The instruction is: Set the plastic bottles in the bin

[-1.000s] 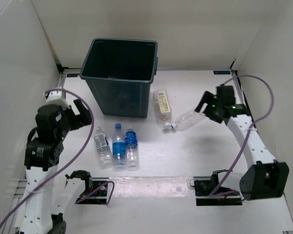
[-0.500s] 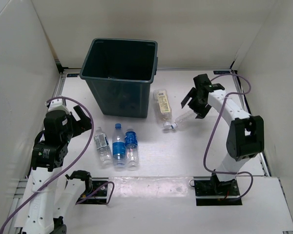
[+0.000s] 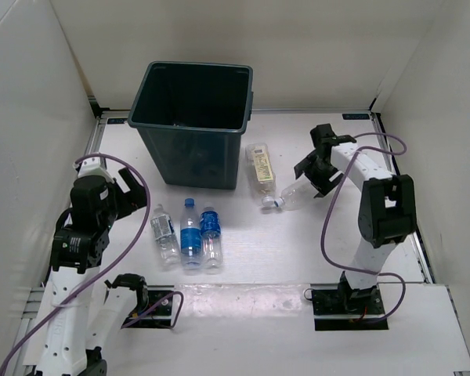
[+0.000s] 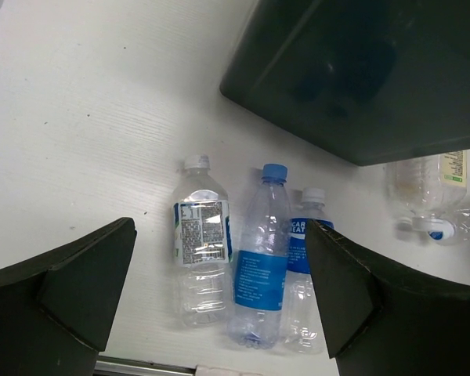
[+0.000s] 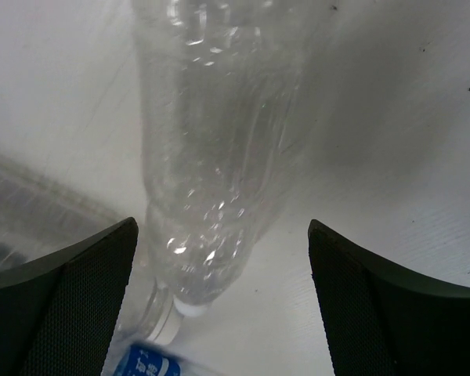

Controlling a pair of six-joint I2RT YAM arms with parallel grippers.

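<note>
Bottles of thin clear plastic lay flat on the white, faintly grained counter (image 3: 243, 258), none of them visibly in the bin (image 3: 194, 160). Three with blue labels rested side by side between the bin and the near edge, left of centre, caps toward the far edge: the left bottle (image 4: 201, 251) white-capped with a printed panel, the middle bottle (image 4: 260, 274) blue-capped, the right bottle (image 4: 304, 270) white-capped, with the last two touching. Right of the bin, the cream-yellow labelled bottle (image 3: 259, 166) lay with its base toward the far edge, and the plain bottle (image 3: 299, 191), ribbed and unlabelled, slanted toward the right edge, the two necks close together. That bin, dark green, square and tapered with a rolled rim, stood at the far edge left of centre; its inside was dark and its contents could not be made out. The right gripper (image 5: 222, 223) hung over the plain bottle with its black jaws spread wide, one on each side of the body and neither touching it. The left gripper (image 4: 219, 225) was likewise spread, above the counter near the left edge and apart from the row of three. Purple cables (image 3: 329, 227) looped along both arms, and white panels walled the counter.
</note>
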